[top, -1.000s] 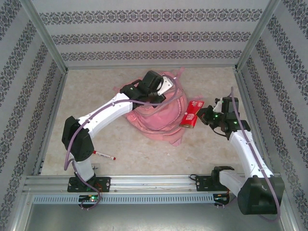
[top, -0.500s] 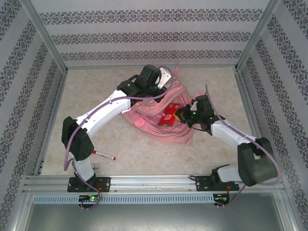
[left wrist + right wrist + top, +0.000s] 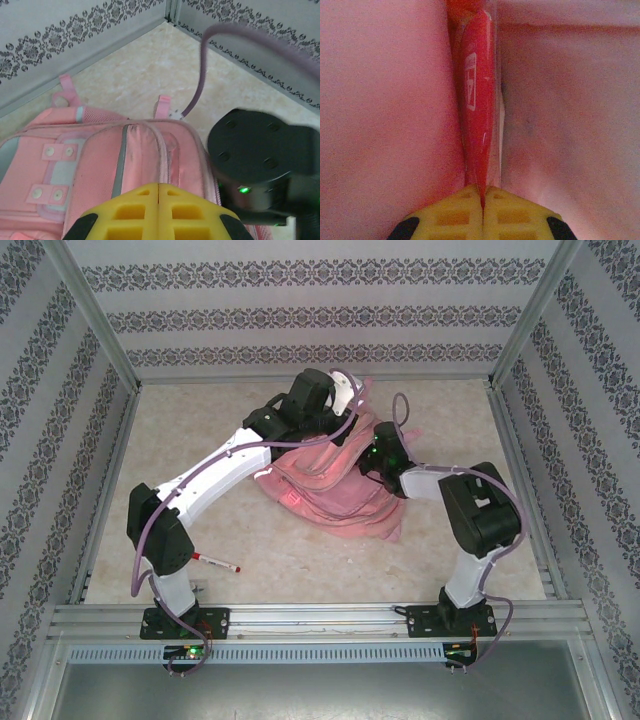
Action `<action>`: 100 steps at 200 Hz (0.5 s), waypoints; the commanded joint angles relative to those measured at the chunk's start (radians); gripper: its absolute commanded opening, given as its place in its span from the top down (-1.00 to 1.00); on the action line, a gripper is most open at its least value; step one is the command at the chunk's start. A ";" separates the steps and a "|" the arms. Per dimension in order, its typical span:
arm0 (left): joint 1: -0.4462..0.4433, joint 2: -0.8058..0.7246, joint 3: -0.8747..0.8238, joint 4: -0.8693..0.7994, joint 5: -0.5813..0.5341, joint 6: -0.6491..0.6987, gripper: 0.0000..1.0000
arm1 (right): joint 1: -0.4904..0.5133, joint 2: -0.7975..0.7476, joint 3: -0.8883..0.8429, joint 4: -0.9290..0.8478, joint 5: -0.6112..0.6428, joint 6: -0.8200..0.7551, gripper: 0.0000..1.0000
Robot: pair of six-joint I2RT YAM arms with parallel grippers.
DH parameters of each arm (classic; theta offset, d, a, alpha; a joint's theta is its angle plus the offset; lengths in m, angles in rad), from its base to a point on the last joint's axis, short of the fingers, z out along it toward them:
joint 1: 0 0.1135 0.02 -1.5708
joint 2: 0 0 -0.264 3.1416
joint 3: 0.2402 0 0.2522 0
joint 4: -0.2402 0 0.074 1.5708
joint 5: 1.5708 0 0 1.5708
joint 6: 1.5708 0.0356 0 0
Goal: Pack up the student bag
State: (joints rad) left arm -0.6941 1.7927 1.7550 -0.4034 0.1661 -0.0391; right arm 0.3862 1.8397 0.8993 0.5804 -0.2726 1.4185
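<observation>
I am in the middle of the packing step itself, feeding an item into the bag. My right gripper [image 3: 482, 196] is clenched on the near edge of a flat red packet [image 3: 476, 100]. Its two yellow fingers [image 3: 455, 212] are meeting on it, and the packet is standing edge-on and pointing away from me. Pink fabric is pressing in on both sides, so I am judging that the packet is already between the walls of a compartment of the student bag [image 3: 335, 498]; which compartment, I cannot tell. From above, the bag is lying slumped on the table [image 3: 180, 490], toward the back, with my right arm [image 3: 440, 480] reaching into its right-hand side.

My left gripper [image 3: 158, 189] is clamped tight too, with no gap showing, and it is sitting right at the top of the bag. Whether it is pinching a fold of fabric I cannot tell from the wrist. From above, it looks to be holding the far edge of the bag up.

Next, I am thinking, the packet needs pushing in deep enough to stay. Then my right fingers must let go and back straight out without dragging it along, while the left is steadying the opening. A red-and-white pen [image 3: 216, 563] is lying near the foot of my left arm [image 3: 215, 475], well apart from the bag, and it is probably waiting its turn.
</observation>
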 commanded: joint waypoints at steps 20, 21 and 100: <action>-0.008 -0.069 0.006 0.027 0.006 0.000 0.97 | 0.038 0.103 0.102 0.223 0.047 0.098 1.00; -0.008 -0.070 0.005 0.024 0.005 0.001 0.94 | 0.039 0.105 0.103 0.226 0.049 0.101 1.00; 0.011 -0.327 -0.435 0.019 -0.086 0.089 -0.99 | 0.097 0.227 0.214 0.242 0.075 0.129 0.91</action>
State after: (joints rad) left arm -0.6914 1.5230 1.4109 -0.3889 0.1051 -0.0170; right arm 0.4683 2.0541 1.0691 0.7414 -0.2165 1.5181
